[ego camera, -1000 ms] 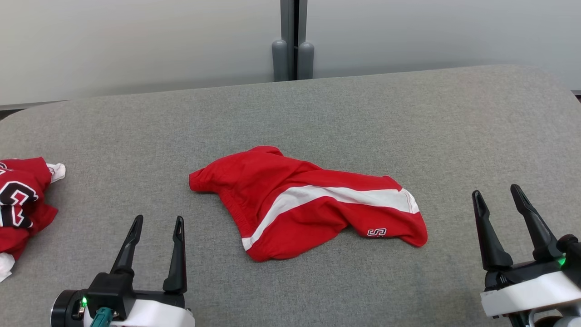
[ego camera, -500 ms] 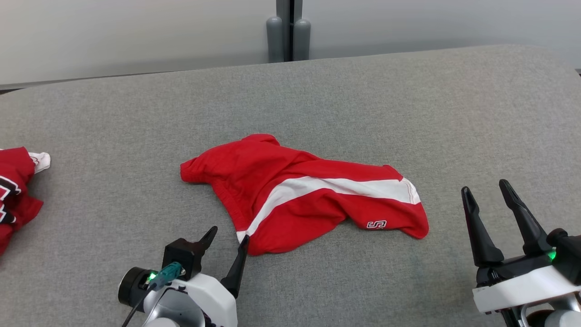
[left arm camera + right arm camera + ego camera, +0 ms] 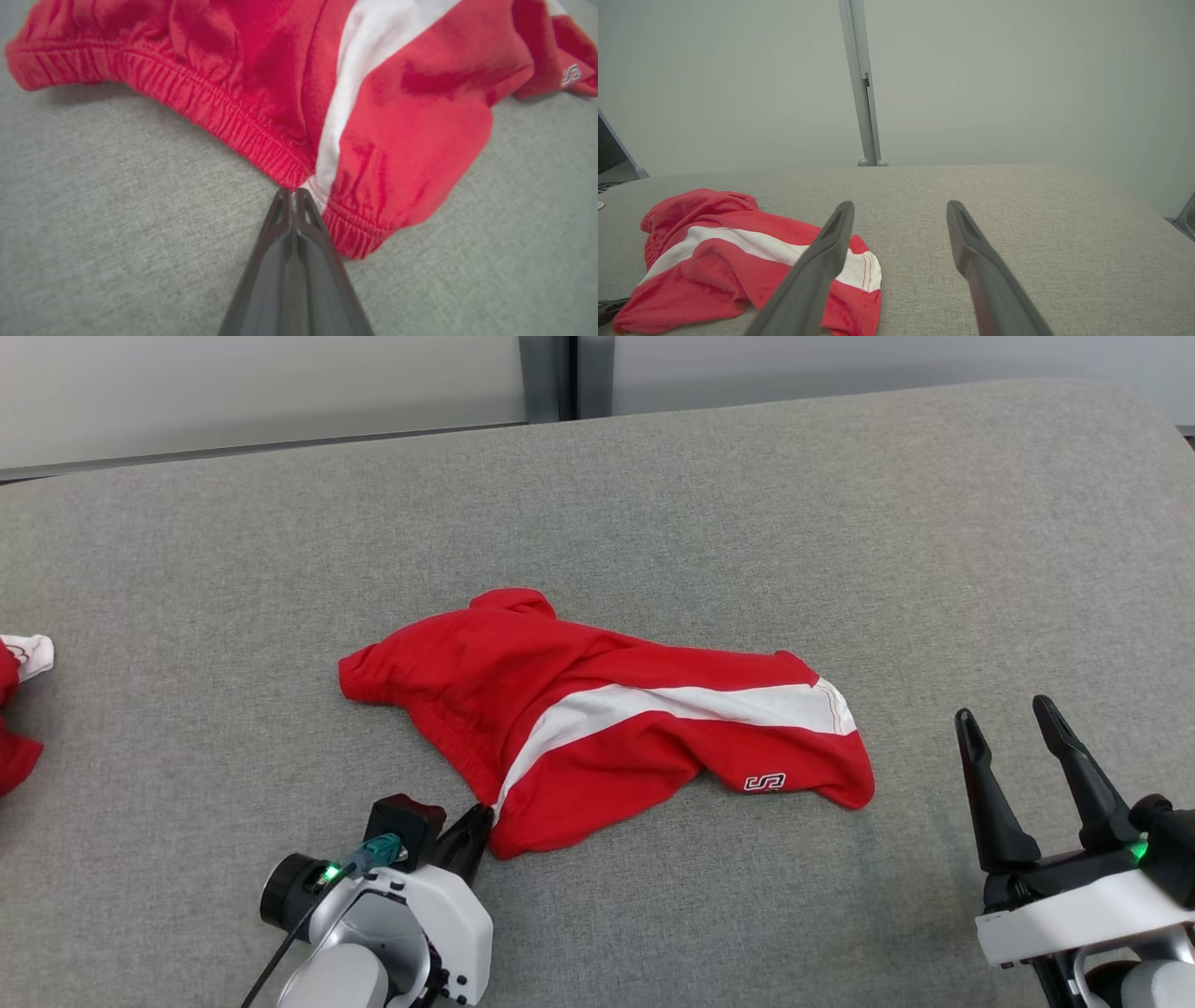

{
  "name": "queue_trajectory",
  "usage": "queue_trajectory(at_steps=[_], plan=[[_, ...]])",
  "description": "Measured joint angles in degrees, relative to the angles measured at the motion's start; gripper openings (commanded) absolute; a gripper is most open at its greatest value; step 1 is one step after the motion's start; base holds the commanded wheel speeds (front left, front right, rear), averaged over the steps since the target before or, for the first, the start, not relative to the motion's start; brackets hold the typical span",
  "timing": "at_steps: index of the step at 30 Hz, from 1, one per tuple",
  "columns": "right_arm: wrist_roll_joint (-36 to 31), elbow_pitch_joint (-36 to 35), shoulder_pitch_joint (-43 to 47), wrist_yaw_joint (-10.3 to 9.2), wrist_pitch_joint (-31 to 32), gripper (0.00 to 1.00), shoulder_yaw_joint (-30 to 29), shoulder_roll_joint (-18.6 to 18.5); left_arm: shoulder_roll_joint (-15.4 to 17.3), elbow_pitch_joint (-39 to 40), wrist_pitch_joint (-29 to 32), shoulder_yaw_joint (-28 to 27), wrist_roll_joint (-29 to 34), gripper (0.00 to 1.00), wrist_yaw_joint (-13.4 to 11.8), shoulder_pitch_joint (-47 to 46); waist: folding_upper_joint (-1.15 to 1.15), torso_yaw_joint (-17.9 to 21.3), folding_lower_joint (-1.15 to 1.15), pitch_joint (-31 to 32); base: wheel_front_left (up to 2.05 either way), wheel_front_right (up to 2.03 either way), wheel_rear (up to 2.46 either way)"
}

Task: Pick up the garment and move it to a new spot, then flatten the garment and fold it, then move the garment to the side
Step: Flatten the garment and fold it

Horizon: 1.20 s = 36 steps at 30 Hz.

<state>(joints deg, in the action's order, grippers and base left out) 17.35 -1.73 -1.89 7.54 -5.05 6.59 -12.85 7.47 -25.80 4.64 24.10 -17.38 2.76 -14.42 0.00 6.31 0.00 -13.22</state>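
Now the left gripper has its two fingers pressed together on the elastic hem of the red garment, right where the white stripe ends. A second ago those fingers stood apart, short of the cloth. The garment lies crumpled ahead of its tips on the grey table. The right gripper stays spread wide, the garment's logo corner off to its left, not touching.

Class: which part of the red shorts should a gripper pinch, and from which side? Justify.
The elastic waistband of the red shorts where the white stripe meets it, from the near left: that gathered edge lies exposed there, where the left gripper is shut on it.
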Motion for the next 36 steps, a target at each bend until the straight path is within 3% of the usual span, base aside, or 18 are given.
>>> queue_trajectory(at_steps=[14, 24, 36], plan=[[0.12, 0.86, -0.46, 0.0, -0.01, 1.0, -0.4, -0.04, -0.47, -1.58, -4.0, 1.04, 1.56, 0.0, -2.35, -1.17, 0.0, -0.62, 0.0, 0.76, 0.0, 0.0, 0.0], [0.0, 1.14, -0.38, 0.0, 0.19, 1.0, -0.94, 0.12, 1.78, 7.81, -9.18, -2.38, 0.78, 0.0, -5.83, 0.75, 0.0, -1.11, 0.0, 1.77, 0.0, 0.0, 0.0], [3.24, 12.9, -7.05, 0.01, 2.0, 1.0, 4.1, -4.26, 1.78, 15.39, -7.53, -0.05, 1.64, 0.0, -6.25, 0.48, 0.0, -4.35, 0.0, -1.96, 0.0, 0.0, 0.0]])
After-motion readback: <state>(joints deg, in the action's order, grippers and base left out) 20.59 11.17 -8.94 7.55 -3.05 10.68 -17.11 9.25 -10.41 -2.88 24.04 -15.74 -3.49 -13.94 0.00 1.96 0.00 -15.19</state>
